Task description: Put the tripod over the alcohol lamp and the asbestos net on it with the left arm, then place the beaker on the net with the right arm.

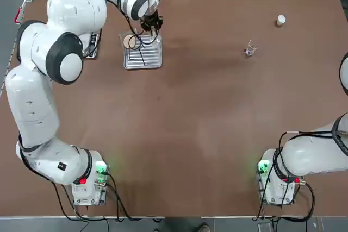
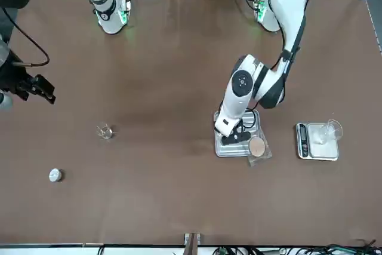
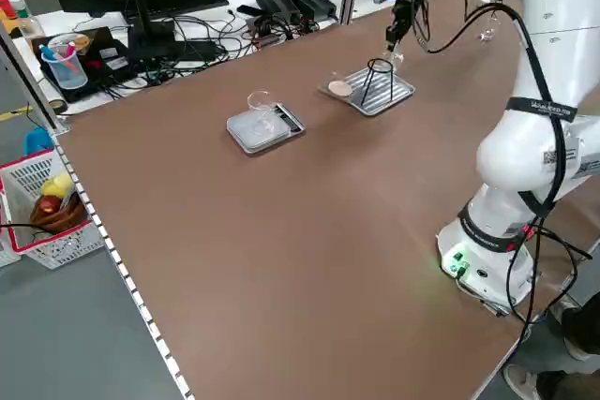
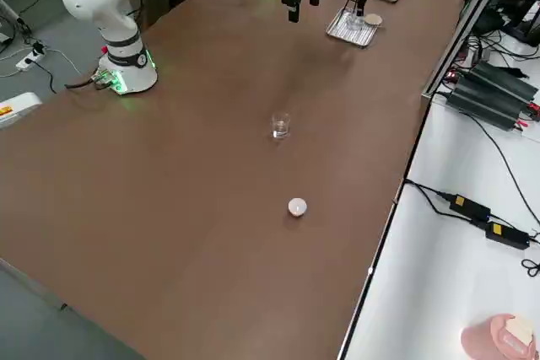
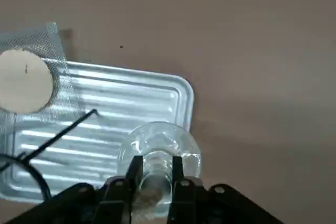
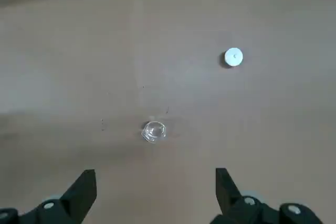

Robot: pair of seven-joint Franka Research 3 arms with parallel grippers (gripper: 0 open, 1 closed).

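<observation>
My left gripper (image 5: 155,163) is shut on the neck of the alcohol lamp (image 5: 157,142), a squat clear glass lamp, at the far right corner of the ribbed metal tray (image 1: 147,59). In the top view the left gripper (image 1: 151,25) hangs over that corner. The black wire tripod (image 3: 378,81) stands on the tray beside it. The asbestos net (image 1: 129,41), with its peach disc, lies over the tray's far left corner. The small clear beaker (image 1: 250,50) stands alone at the far right of the table. My right gripper (image 6: 152,182) is open, held high on the near side of the beaker (image 6: 153,131).
A small white bottle (image 1: 280,20) stands beyond the beaker near the table's far right. A scale (image 2: 316,141) carrying a clear cup (image 2: 331,129) sits left of the tray. Cables and boxes lie past the table's far edge.
</observation>
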